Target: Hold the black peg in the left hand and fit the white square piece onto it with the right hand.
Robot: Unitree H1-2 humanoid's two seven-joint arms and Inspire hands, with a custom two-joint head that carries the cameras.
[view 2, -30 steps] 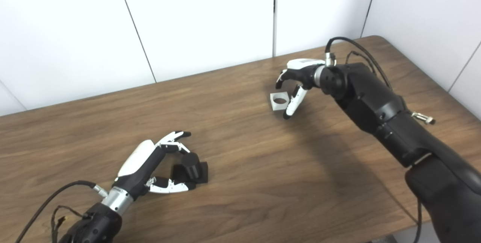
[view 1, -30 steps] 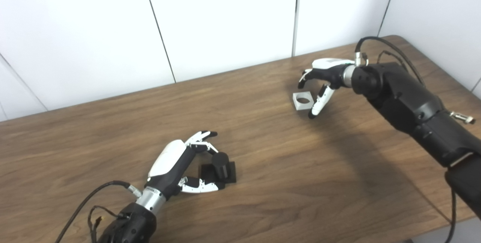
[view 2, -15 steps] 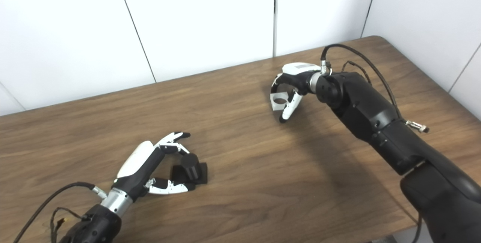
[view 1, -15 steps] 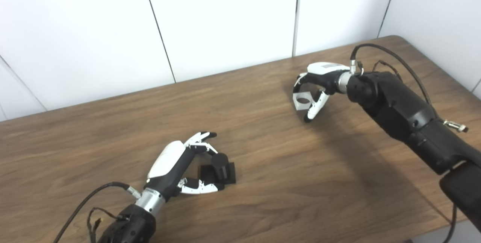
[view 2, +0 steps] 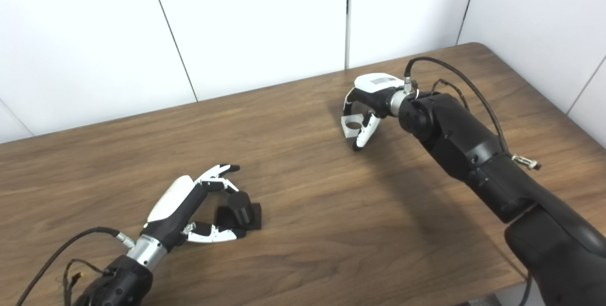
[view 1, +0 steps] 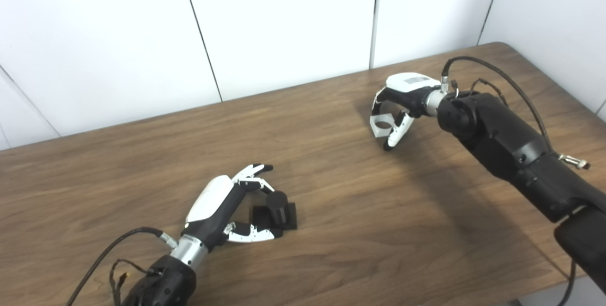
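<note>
Right hand point(view 1: 400, 102) is part open around white square piece point(view 1: 381, 123), round hole through it, far across the wood-grain table point(view 1: 360, 211) from the black peg point(view 1: 277, 203). Left hand point(view 1: 222, 209) is spread around the cylindrical, square-based peg; contact unclear.

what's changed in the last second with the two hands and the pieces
The right robot hand partly closed around the white square piece but hasn't taken hold of it yet. The left robot hand stayed open around the black peg on the table.
</note>
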